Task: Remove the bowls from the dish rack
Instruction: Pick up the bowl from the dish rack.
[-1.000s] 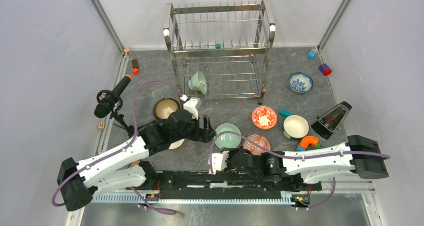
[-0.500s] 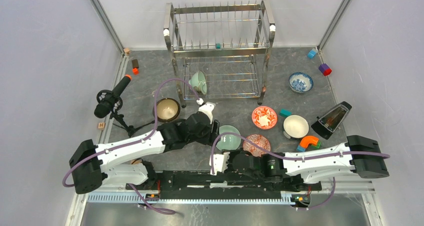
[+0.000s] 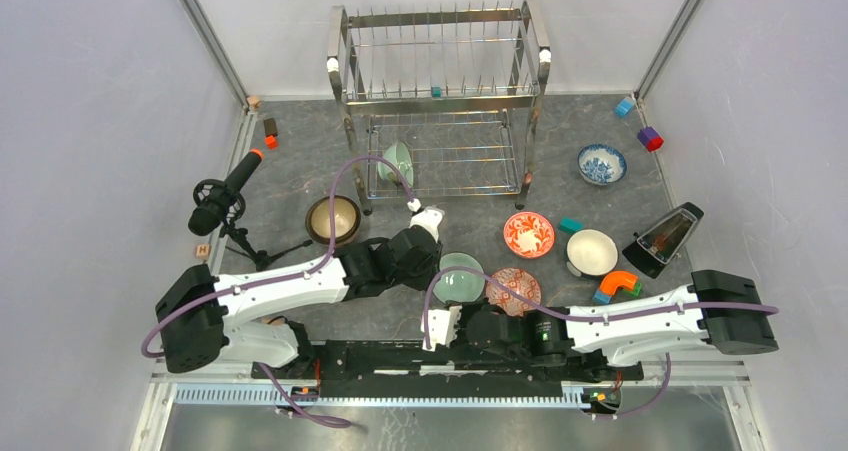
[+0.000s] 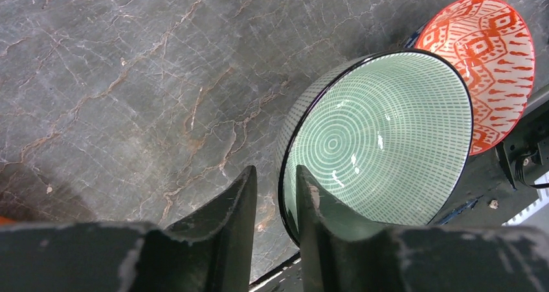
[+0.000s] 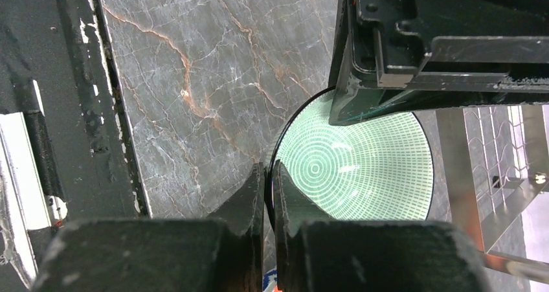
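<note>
pale green bowl (image 4: 379, 143): mouth up, low and just right of centre in the top view, right beside a red-orange patterned bowl (image 4: 492, 52). Can't tell if it rests flat on the table or is slightly lifted.

Top view hides both grips under the wrists; the wrist cams show them.
- Left wrist: left gripper (image 4: 275, 179) straddles the near rim, one finger outside and one inside. Bare table shows in the gap beside the rim, so it's still closing, not yet pinching.
- Right wrist: right gripper (image 5: 267, 172) has its jaws almost together with the rim between them, clamped on the pale green bowl. The left gripper's black body overhangs the bowl at the upper right of that frame. Rack steel shows at the right edge.

Pose: left arm (image 3: 290, 286) runs from lower left up-right to the bowl's upper-left side. Right arm (image 3: 640, 316) lies low along the bottom from lower right, wrist at the bowl's lower edge.

dish rack (image 3: 470, 100) is top centre, with a second pale green bowl (image 3: 397, 161) on edge at the left end of its lower tier.

Out on the table:
- dark brown bowl (image 3: 333, 219), left of centre
- second red-orange bowl (image 3: 528, 234)
- white bowl (image 3: 592, 251)
- blue-and-white bowl (image 3: 602, 164), right

Surface is a dark grey marbled table (image 3: 300, 161) with pale walls (image 3: 100, 121) around it. There's a microphone (image 3: 225, 193) at left and a black wedge-shaped object (image 3: 662, 239) at right.
</note>
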Action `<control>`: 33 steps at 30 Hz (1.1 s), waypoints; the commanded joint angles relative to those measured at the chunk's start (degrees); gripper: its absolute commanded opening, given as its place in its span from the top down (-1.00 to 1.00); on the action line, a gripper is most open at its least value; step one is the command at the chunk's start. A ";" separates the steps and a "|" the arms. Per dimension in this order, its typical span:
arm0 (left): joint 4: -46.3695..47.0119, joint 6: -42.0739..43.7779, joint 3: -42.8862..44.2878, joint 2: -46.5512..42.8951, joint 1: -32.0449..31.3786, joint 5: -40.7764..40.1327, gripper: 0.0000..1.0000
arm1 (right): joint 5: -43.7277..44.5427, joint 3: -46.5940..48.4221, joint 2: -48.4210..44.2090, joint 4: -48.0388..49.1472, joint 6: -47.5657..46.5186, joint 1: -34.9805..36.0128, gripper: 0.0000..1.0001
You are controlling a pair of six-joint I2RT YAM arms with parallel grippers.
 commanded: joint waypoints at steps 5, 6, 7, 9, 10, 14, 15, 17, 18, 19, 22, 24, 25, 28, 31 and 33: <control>1.48 -0.10 2.53 2.28 -0.98 -1.69 0.61 | 2.09 0.50 -0.59 4.41 0.22 0.42 1.00; 1.76 -0.16 2.51 2.35 -1.07 -1.53 0.71 | 2.09 0.45 -0.59 4.41 0.33 0.38 1.00; 1.90 -0.36 2.43 2.35 -1.22 -1.43 0.81 | 2.08 0.38 -0.51 4.42 0.56 0.31 1.00; 2.49 -0.91 2.11 2.15 -1.20 -0.74 0.96 | 2.26 0.32 -0.55 4.30 1.06 0.51 1.00; 3.00 -1.23 1.85 1.82 -1.29 -0.60 0.95 | 2.23 0.27 -0.51 4.24 1.49 0.49 0.97; 3.84 -2.27 1.29 0.58 -1.19 -1.43 0.95 | 0.18 0.63 -1.39 3.23 3.32 0.61 0.13; 3.80 -2.45 1.27 0.35 -1.15 -1.95 0.95 | -0.15 0.71 -1.91 3.10 4.23 0.61 -0.09; 3.84 -2.77 1.19 -0.39 -1.18 -2.99 0.95 | -0.22 0.84 -3.69 2.80 6.03 0.66 -0.73; 3.95 -2.89 1.03 -0.75 -1.16 -3.92 0.95 | -0.50 1.08 -4.89 2.31 7.02 0.74 -0.84; 4.05 -2.98 0.84 -1.15 -1.18 -4.70 0.96 | -0.86 1.46 -6.24 1.76 7.84 0.76 -0.95; 4.33 -2.70 0.87 -1.67 -1.07 -8.05 0.96 | -0.69 2.36 -10.46 0.64 10.49 0.75 -0.96; 4.82 -2.47 1.37 -1.26 -0.75 -10.24 0.96 | 1.62 2.47 -13.35 0.88 13.40 0.77 -0.96; 5.19 -2.45 1.74 -0.72 -0.57 -11.24 0.95 | 2.35 2.27 -14.90 1.04 14.68 0.78 -0.96; 6.53 -3.10 2.93 2.29 0.52 -13.98 0.96 | 8.57 -0.06 -19.94 4.19 22.05 0.79 -0.96; 6.51 -4.77 5.66 6.62 2.45 -13.92 0.96 | 12.73 -4.45 -26.33 10.31 30.07 0.58 -0.96; 6.30 -6.53 7.92 9.61 3.47 -13.42 0.96 | 12.93 -7.75 -30.44 15.17 29.55 0.54 -0.96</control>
